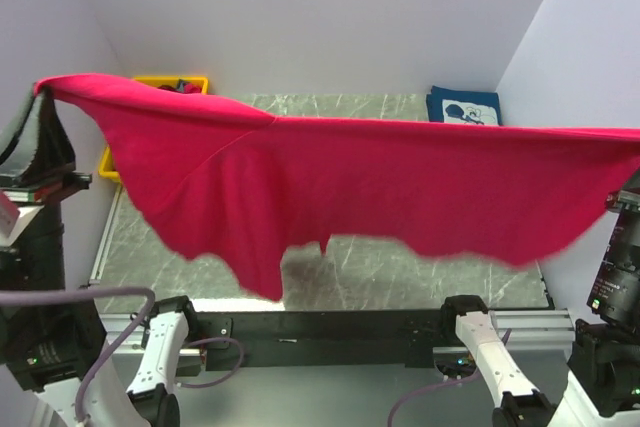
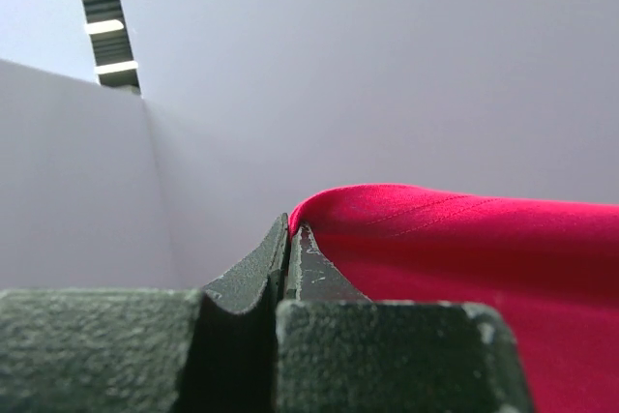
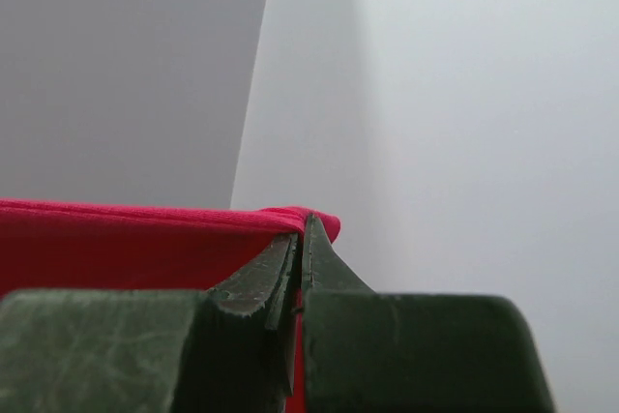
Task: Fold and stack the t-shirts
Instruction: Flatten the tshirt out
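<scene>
A bright crimson-red t-shirt (image 1: 350, 187) hangs stretched wide in the air above the table, held at both upper ends. My left gripper (image 1: 42, 89) is shut on its left corner, high at the far left; in the left wrist view the red cloth (image 2: 464, 239) runs out of the pinched fingertips (image 2: 292, 229). At the right edge my right gripper (image 3: 306, 224) is shut on the other end, with red cloth (image 3: 116, 239) spreading to its left. A folded navy t-shirt (image 1: 464, 107) with white print lies at the back right of the table.
A yellow bin (image 1: 160, 87) stands at the back left, partly hidden by the hanging shirt, with dark cloth showing inside. The grey marbled table (image 1: 400, 277) shows below the shirt's hem. White walls close in on both sides and the back.
</scene>
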Motion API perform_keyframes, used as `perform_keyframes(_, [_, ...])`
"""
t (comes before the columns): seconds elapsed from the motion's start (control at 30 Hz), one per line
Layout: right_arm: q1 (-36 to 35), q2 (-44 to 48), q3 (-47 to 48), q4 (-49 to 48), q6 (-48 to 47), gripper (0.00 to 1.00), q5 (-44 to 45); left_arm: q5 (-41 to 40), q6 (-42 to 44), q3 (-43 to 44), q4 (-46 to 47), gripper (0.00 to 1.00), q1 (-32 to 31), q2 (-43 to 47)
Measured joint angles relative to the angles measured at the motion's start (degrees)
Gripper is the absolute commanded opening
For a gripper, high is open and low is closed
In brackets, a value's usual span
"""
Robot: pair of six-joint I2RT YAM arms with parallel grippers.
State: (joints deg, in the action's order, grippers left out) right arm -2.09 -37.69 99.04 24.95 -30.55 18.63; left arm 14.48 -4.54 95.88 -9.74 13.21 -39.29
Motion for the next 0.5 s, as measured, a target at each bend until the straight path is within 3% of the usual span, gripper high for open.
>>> perform_keyframes(0.27, [0.0,-4.1,-3.6,-4.4,-3.5,0.0,-2.6,1.7,4.2,4.3,-2.3,0.01,0.0,-4.7])
perform_keyframes(0.5, [0.0,-11.0,-19.1,-4.7,-3.0,0.0,-9.9,9.0,8.8,-15.6,-5.2,0.01,0.0,-8.7])
